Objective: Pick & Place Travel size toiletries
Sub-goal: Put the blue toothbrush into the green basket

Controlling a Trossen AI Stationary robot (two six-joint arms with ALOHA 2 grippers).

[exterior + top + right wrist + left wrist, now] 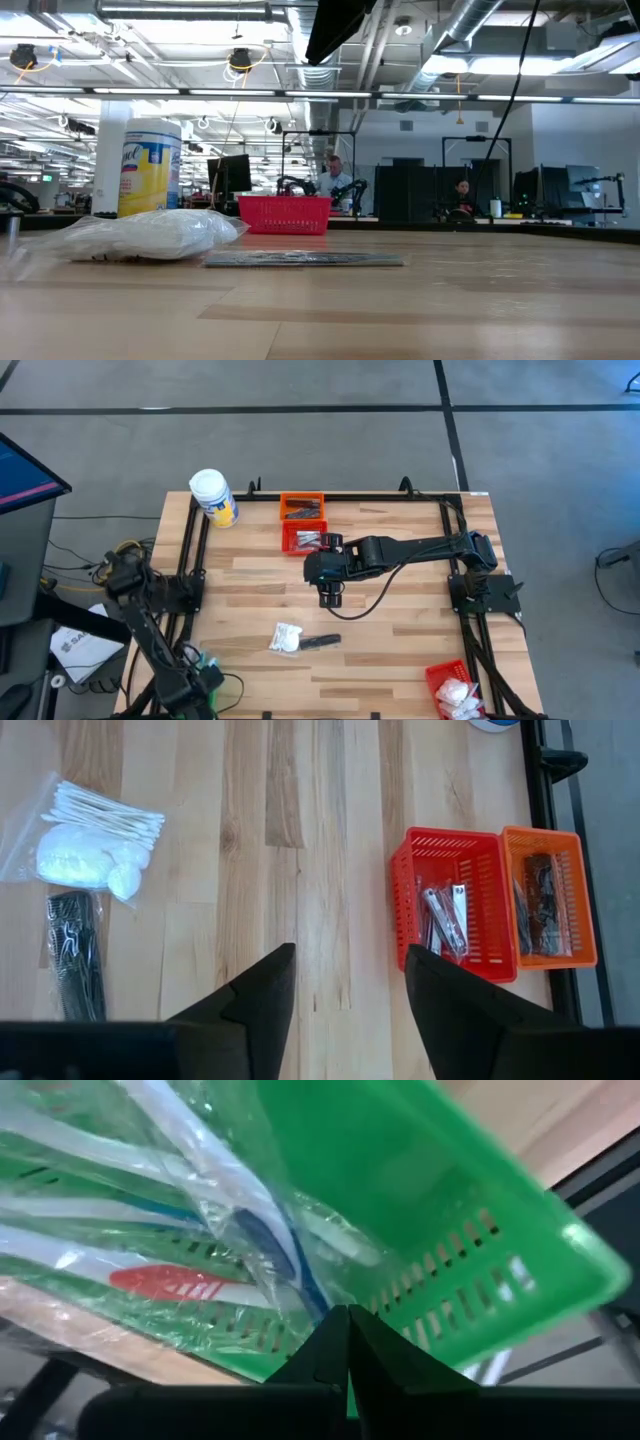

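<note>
Seen from above, the worktop (400, 610) is laid out with a jar (213, 496) at eleven o'clock and two baskets side by side at twelve, one basket (302, 507) behind the other basket (305, 539). A bagged packet (286, 638) is placed toward six o'clock, with a flat packet of black items touching it at its three o'clock. A third basket (452, 688), filled with packets, is set at five o'clock; a fourth basket (450, 1210), holding wrapped sticks (200, 1210), is found at seven o'clock.

Grey concrete (330, 440) crossed by dark tape lines is surrounding the wooden table (400, 630). Fluorescent tubes (180, 12) are glowing beneath exposed ceiling ducts (480, 30); people are sitting among monitors (545, 185) at twelve o'clock.
</note>
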